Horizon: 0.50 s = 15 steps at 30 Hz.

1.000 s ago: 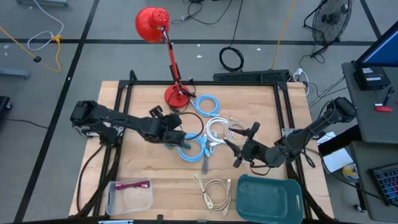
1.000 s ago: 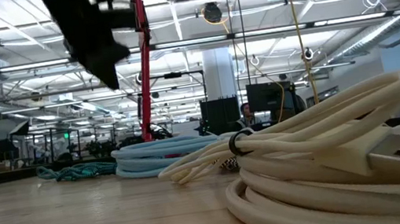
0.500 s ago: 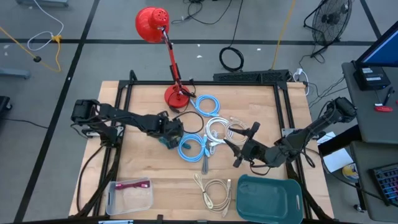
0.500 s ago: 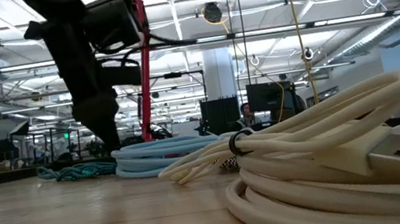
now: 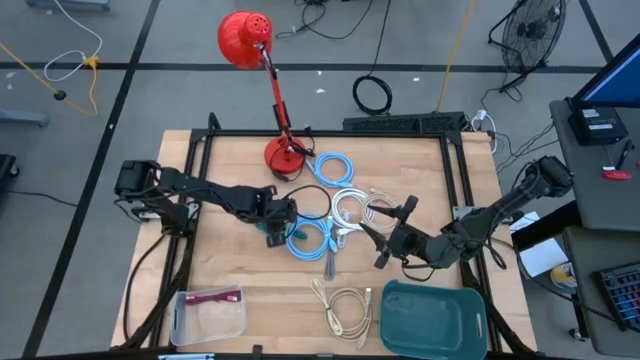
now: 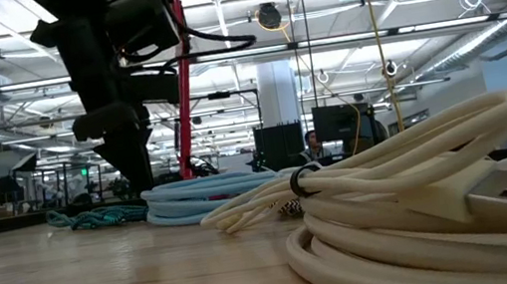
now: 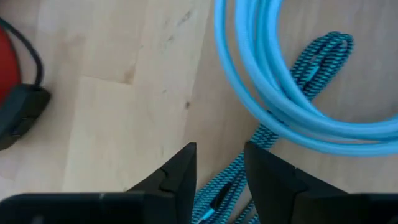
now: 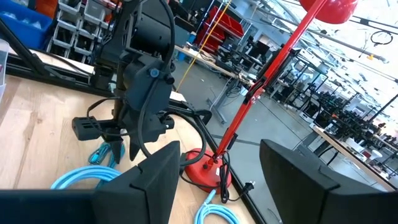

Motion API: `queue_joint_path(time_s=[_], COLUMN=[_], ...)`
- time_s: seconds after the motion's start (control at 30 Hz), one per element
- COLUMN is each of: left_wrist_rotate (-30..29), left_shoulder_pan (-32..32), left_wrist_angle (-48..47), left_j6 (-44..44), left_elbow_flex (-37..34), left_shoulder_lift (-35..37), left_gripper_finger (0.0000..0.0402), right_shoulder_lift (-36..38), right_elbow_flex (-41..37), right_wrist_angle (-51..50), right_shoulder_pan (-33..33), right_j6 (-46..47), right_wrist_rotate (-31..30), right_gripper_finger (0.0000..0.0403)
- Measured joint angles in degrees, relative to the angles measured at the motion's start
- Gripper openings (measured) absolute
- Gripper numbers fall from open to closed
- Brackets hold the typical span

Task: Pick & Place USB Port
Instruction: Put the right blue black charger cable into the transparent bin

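Right up front in the low view there's a fat coil of cream-white USB cable (image 6: 424,207) with its plug end pointing out at the near edge of the pale wooden table (image 5: 230,270); from above that same bundle sits between a clear plastic bin with a red item inside (image 5: 208,310) and a teal plastic tub (image 5: 432,318). A bit further in, the right gripper (image 5: 385,245) hovers just past the tub's rim beside the white cable coils (image 5: 360,212), and its own camera shows its two dark fingers (image 8: 155,180) set wide apart with nothing between them. Across from it, the left gripper (image 7: 219,167) is down low over the teal-and-black braided USB cable (image 7: 314,59), which lies right against the light blue cable coil (image 7: 273,106) near the table's middle. Its fingers stand narrowly apart, straddling the braided strand, but I can't tell whether they actually touch it. In the overhead shot that gripper (image 5: 280,222) sits at the left edge of the blue coil (image 5: 312,238). Further back is a second light blue loop (image 5: 332,168), then the round red base of the desk lamp (image 5: 285,155) with its red shade (image 5: 246,40) leaning out past the table's far edge.
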<state>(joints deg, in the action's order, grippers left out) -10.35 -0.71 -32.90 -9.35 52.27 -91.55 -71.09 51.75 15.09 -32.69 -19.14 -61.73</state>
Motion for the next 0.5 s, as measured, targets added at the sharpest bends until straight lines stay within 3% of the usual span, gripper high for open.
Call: queue_joint_path(time_s=[0.17,0.5], left_wrist_rotate=[3.04,2.95], left_shoulder_pan=[-0.32,-1.98], left_wrist_angle=[-0.05,2.57], left_j6=[-1.5,-3.41], left_elbow_flex=[0.0,-0.93], left_shoulder_lift=[-0.02,-3.92], left_gripper_finger=[0.0137,0.0136], right_shoulder_lift=[0.0,0.0], right_elbow_flex=[0.0,0.0], right_wrist_angle=[0.0,0.02], right_shoulder_pan=[0.0,0.0], right_j6=[0.0,0.27], right_wrist_rotate=[0.01,0.02], right_gripper_finger=[0.0212,0.0212])
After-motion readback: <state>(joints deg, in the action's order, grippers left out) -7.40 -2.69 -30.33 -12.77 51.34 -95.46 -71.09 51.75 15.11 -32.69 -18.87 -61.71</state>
